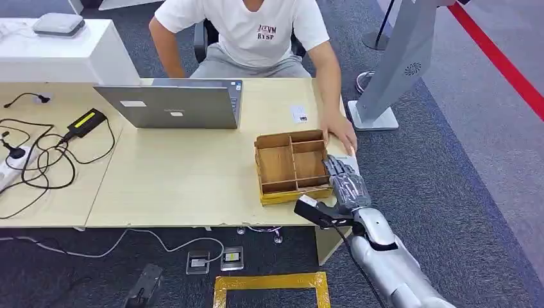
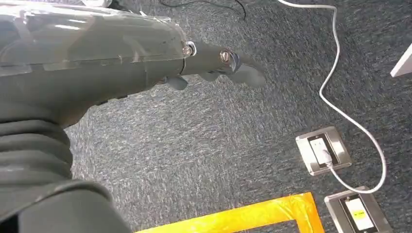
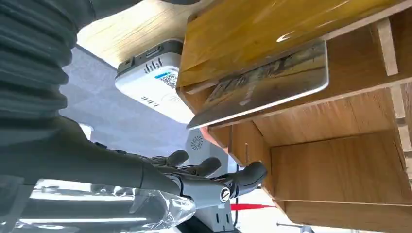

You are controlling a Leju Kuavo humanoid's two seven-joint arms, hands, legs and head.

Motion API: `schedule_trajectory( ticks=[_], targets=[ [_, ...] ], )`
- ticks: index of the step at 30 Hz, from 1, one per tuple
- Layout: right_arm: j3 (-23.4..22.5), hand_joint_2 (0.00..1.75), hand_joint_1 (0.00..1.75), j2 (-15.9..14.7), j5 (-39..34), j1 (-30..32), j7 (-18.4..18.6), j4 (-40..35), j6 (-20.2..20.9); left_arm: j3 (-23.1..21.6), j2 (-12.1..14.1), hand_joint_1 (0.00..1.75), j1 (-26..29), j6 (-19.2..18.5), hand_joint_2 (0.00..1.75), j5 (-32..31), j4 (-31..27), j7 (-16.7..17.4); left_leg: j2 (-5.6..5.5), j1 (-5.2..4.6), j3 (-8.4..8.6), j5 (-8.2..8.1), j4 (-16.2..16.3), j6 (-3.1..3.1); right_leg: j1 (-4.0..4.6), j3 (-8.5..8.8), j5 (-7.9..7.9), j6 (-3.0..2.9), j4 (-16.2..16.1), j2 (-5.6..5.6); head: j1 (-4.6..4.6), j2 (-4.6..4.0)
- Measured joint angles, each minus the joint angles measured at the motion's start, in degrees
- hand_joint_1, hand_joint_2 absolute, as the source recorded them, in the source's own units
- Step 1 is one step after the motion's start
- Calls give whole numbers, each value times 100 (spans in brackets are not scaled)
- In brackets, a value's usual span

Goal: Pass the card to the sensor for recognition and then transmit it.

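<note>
The right robot hand [image 1: 343, 183] reached up from the silver arm at the near edge of the surface [image 1: 186, 186], just beside the right wall of the wooden box [image 1: 292, 165]. In the right wrist view its fingers [image 3: 209, 167] lay apart and only lightly bent, holding nothing. The card [image 3: 265, 82] stood tilted inside the wooden box, leaning against one of its walls, apart from that robot hand. A small white sensor [image 3: 155, 80] with a grey rim lay on the surface close by the box. A person's hand [image 1: 339, 133] rested on the surface at the far right corner of the box. An open laptop [image 1: 173, 102] and tangled black cables [image 1: 38, 154] lay farther left. The left robot hand [image 2: 214, 65] hung over grey carpet [image 2: 218, 145], fingers loosely curled and empty, near floor sockets [image 2: 323, 150] and yellow tape [image 2: 243, 216].
</note>
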Motion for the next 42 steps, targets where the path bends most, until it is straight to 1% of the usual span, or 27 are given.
schedule_trajectory(
  ticks=[7, 10, 13, 17, 21, 29, 30, 35, 40, 42],
  targets=[
    [0, 175, 0, 98, -15, -68, -100, 46, -13, 0, -15, 0, -52, -9, 0, -6, -31, 15, 2, 1, 0, 0, 0, 0, 0, -2, 0, 0, 1, 1, 0, 0],
    [2, 175, 0, 144, -92, -89, -311, 50, -48, 0, -26, 0, -53, -11, 0, -42, -42, 15, 2, 1, -1, 0, 0, 0, 1, -2, 0, 0, 1, 1, 0, 0],
    [4, 175, 0, 216, -249, -111, -640, 48, -64, 0, -35, 0, -57, -9, 0, -59, -48, 15, 2, 2, -1, 0, 0, 0, 1, -2, 0, 0, 1, 1, 0, 0],
    [9, 175, 0, 323, -492, -140, -874, -26, 66, 0, -44, 0, -63, -7, 0, -61, -68, 13, 2, 1, -1, 0, 0, 0, 1, -1, 0, 0, 2, 1, -2, 0],
    [13, 175, 0, 380, -533, -158, -889, -74, 118, 0, -57, 0, -60, 2, 0, -50, -76, 13, 1, 1, -1, 0, 0, 0, 0, -1, 0, 0, 2, 0, 0, 0],
    [15, 175, 0, 396, -546, -157, -892, -114, 116, 0, -83, 0, -57, 11, 0, -37, -77, 11, 1, 0, -2, 0, 0, 0, 0, -1, 0, 0, 1, 0, 0, 0],
    [15, 175, 10, 396, -549, -157, -892, -114, 116, 0, -85, 0, -56, 13, 0, -35, -76, 11, 1, 1, -2, 0, 0, 0, 0, -1, 0, 0, 1, 0, 0, 0],
    [15, 175, 10, 396, -577, -157, -903, -114, 127, 0, -96, 0, -54, 20, 0, -24, -79, 11, 1, 1, -1, 0, 0, 0, 0, -2, 0, 0, 1, 0, 0, 0],
    [17, 175, 10, 393, -597, -157, -903, -114, 234, 0, -111, 0, -54, 33, 0, -22, -79, 11, 1, 1, -1, 0, 0, 0, 0, -2, 0, 0, 1, 0, 0, 0],
    [17, 175, 0, 393, -597, -157, -892, -114, 240, 0, -116, 0, -54, 33, 0, -22, -79, 9, 1, 1, -1, 0, 0, 0, 0, -2, 0, 0, 2, 0, 0, 0]
  ],
)
